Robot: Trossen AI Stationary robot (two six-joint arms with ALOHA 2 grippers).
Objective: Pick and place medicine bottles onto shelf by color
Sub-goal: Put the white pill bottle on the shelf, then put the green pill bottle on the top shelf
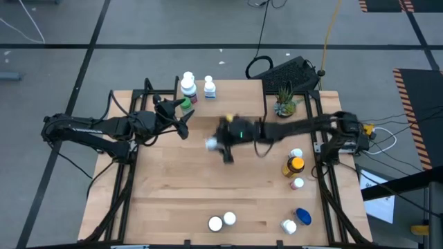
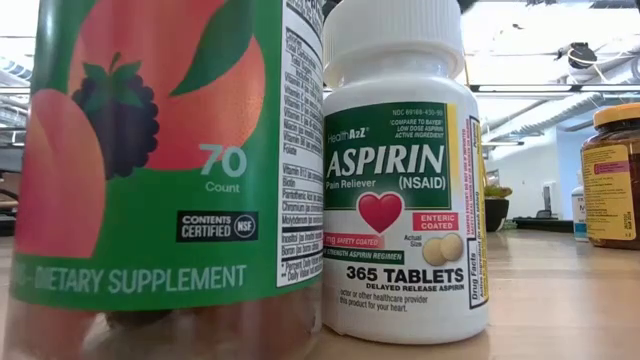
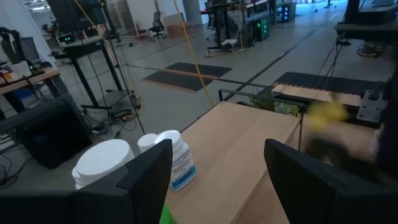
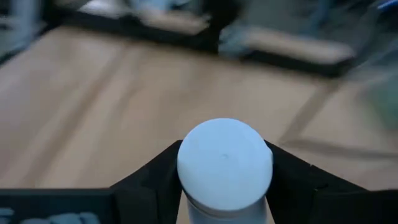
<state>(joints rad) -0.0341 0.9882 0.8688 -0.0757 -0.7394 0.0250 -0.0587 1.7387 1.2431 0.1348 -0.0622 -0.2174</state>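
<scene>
My right gripper (image 1: 223, 144) hangs over the middle of the table, shut on a white medicine bottle (image 4: 224, 162) whose white cap faces the right wrist camera. My left gripper (image 1: 176, 117) stands open at the far left, just before the shelf (image 1: 228, 97). A little green (image 3: 165, 216) shows low beside one finger; what it is I cannot tell. Several white bottles (image 1: 187, 84) (image 1: 209, 88) and a green one (image 1: 185, 104) stand on the shelf. In the left wrist view the white ones (image 3: 177, 158) stand beyond the fingers. My right gripper pinches the white bottle between its two fingers, which lie on opposite sides of the body just under the cap (image 4: 186, 190). The cap stands up above the fingers (image 4: 152, 186). The table shows well beyond the bottle, which looks lifted clear.
An amber bottle (image 1: 294, 166) and small white ones (image 1: 296, 153) (image 1: 297, 183) stand at the right. Two white bottles (image 1: 221, 221), a blue one (image 1: 302, 216) and a white one (image 1: 288, 225) stand near the front edge. A potted plant (image 1: 284, 104) stands far right. A green supplement bottle (image 2: 150, 170) and an aspirin bottle (image 2: 400, 170) fill the low view.
</scene>
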